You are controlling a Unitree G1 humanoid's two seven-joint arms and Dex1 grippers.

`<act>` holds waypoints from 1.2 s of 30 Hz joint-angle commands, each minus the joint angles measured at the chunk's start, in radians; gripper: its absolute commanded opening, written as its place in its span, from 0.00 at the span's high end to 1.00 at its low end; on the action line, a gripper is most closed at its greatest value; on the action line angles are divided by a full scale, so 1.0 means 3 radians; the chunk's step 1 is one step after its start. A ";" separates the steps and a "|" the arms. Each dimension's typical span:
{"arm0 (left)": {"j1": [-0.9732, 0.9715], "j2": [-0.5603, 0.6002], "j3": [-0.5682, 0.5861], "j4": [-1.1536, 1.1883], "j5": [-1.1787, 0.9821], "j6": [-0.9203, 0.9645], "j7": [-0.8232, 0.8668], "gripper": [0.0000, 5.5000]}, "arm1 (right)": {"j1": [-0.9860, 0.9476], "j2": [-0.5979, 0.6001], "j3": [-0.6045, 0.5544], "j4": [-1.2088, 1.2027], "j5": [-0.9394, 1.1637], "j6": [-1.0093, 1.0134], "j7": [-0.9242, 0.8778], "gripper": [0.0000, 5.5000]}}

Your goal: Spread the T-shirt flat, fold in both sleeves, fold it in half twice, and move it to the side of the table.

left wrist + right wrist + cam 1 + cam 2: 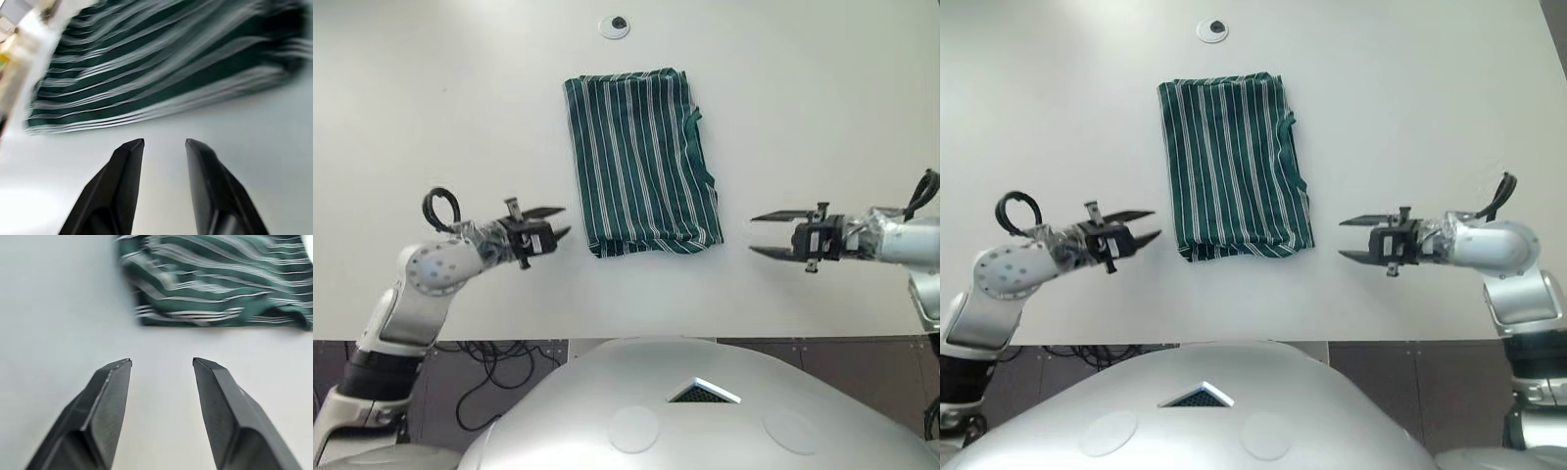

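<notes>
Left eye view: I noted the dark green T-shirt with thin white stripes (641,162) lying folded into a rectangle at the middle of the white table (431,117), long sides running away from the robot. Its near edge looked bunched, with layers showing. The right-hand edge was uneven, with a small notch about halfway along. A small round white disc with a dark centre (615,26) sat beyond the shirt's far edge, apart from it.

The left gripper (565,220) hovered just left of the shirt's near corner, close but not touching, its two black fingers parted with nothing between them. The right gripper (753,235) was off the opposite near corner, a little farther from the cloth, fingers spread wide and likewise empty. Both pointed inward at the shirt.

Left wrist view: fingers apart over bare table, striped fabric just ahead. Right wrist view: wider gap between the fingers, the shirt's folded edge ahead, a strip of table between.
</notes>
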 commanded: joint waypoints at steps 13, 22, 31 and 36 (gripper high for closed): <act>-0.0320 -0.0201 -0.0571 0.0290 0.0636 -0.0224 0.0163 0.72 | -0.0230 0.0449 0.0687 0.0057 -0.1097 -0.0533 -0.0958 0.62; -0.0465 -0.0101 -0.0779 0.0327 0.0947 -0.0592 0.0234 0.97 | -0.0357 0.0403 0.0794 0.0271 -0.1144 -0.0485 -0.1041 0.92; -0.0315 -0.0009 -0.0725 0.0199 0.0582 -0.0416 -0.0058 1.00 | -0.0075 0.0034 0.0804 -0.0541 -0.0163 0.0495 -0.0263 0.99; -0.0026 0.0264 -0.0435 -0.0397 -0.0651 0.0385 -0.0669 1.00 | -0.0120 -0.0257 0.0518 -0.1460 0.0863 0.1648 0.0115 0.99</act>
